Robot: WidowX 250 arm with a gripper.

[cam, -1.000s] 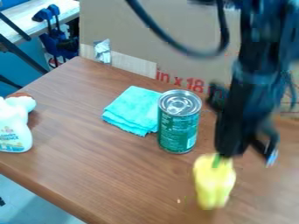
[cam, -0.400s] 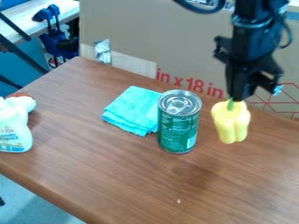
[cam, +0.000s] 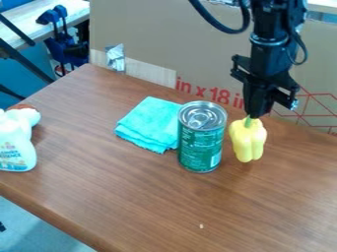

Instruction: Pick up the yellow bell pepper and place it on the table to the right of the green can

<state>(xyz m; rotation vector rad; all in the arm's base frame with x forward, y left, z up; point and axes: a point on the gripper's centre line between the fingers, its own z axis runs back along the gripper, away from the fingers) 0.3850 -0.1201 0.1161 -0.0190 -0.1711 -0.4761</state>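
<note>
The black gripper (cam: 250, 116) hangs at the right of the camera view, shut on the green stem of a yellow bell pepper (cam: 248, 141). The pepper dangles upright below it, just right of a green can (cam: 201, 142) with a silver lid. That can stands upright on the brown table (cam: 118, 182). A folded turquoise cloth (cam: 150, 124) lies behind and left of the can, its right part partly hidden by the can.
A white bottle (cam: 16, 142) is at the left edge, with a brown item (cam: 23, 107) behind it. A cardboard sheet (cam: 171, 44) stands along the table's back. The table's front-left edge drops to the floor.
The gripper and pepper first rose away from the front of the table, then shifted left toward the can. The can, cloth and bottle have stayed in place.
</note>
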